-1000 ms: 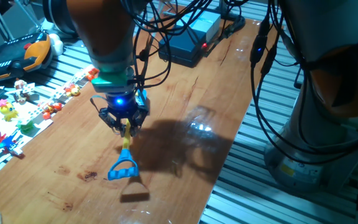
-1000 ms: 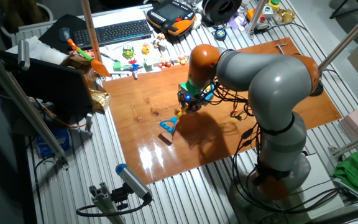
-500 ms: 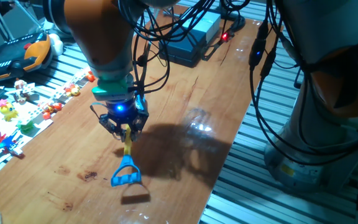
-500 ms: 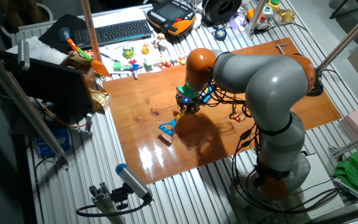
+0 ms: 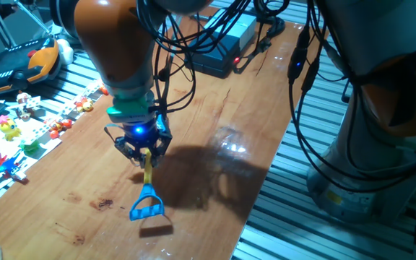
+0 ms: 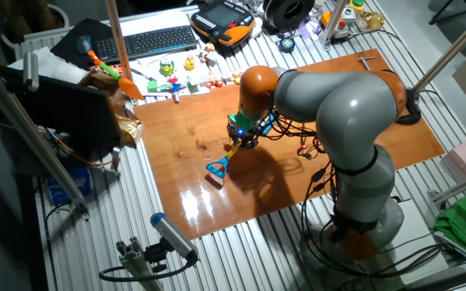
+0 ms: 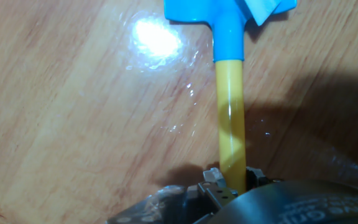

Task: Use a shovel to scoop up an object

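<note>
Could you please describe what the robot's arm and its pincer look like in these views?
The arm has bulky rounded links, grey along most of its length with glossy orange sections near the wrist. A teal ring sits above the small dark metal pincer, where a blue light glows. Black cables drape loosely along the wrist and forearm.

You have the shovel over the middle of the counter, its shaft running up into the fingers and its handle end low, near the counter's front edge. Small toys lie along the counter's far left edge. A keyboard sits behind those toys, off the counter.
</note>
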Robot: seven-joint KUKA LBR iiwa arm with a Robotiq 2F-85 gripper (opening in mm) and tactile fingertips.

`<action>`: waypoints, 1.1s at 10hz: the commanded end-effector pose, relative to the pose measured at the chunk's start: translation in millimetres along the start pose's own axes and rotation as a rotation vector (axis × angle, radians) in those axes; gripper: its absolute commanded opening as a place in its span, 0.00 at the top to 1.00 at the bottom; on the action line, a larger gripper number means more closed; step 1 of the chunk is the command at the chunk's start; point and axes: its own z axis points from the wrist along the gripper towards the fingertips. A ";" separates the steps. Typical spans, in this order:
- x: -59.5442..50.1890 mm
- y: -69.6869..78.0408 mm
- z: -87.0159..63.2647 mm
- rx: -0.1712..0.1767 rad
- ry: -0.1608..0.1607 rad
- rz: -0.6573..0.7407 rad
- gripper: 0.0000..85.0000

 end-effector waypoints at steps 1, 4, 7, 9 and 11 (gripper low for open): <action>0.1 0.7 1.1 0.000 0.000 -0.003 0.93; 1.9 1.8 5.0 0.004 0.003 -0.004 0.79; 5.4 0.8 9.2 0.019 0.001 -0.007 0.61; 5.3 0.8 9.3 0.022 0.009 -0.016 0.61; 4.7 1.4 7.6 0.024 0.011 -0.026 0.61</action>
